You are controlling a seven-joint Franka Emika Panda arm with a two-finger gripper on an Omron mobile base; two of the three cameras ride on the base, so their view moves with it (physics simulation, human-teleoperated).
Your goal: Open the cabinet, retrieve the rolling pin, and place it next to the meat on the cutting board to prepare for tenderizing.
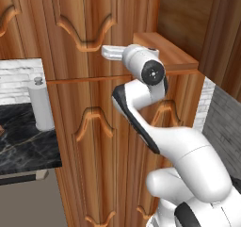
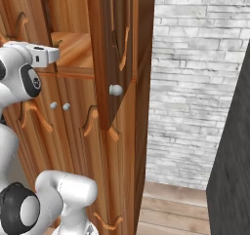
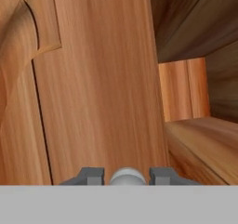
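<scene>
reaching around a round silver knob [image 3: 127, 176] of the cabinet [image 3: 97, 88], the gripper [image 3: 127, 177] sits open; right door swung open.

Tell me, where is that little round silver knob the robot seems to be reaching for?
In the hand view the knob sits low, between the pincer tips, on the closed left door of the cabinet, beside the open shelf.

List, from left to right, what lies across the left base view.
White paper towel roll on the dark marble counter → closed reddish-brown carved cabinet door → white robot arm reaching at it → open wooden shelf → grey brick wall.
</scene>
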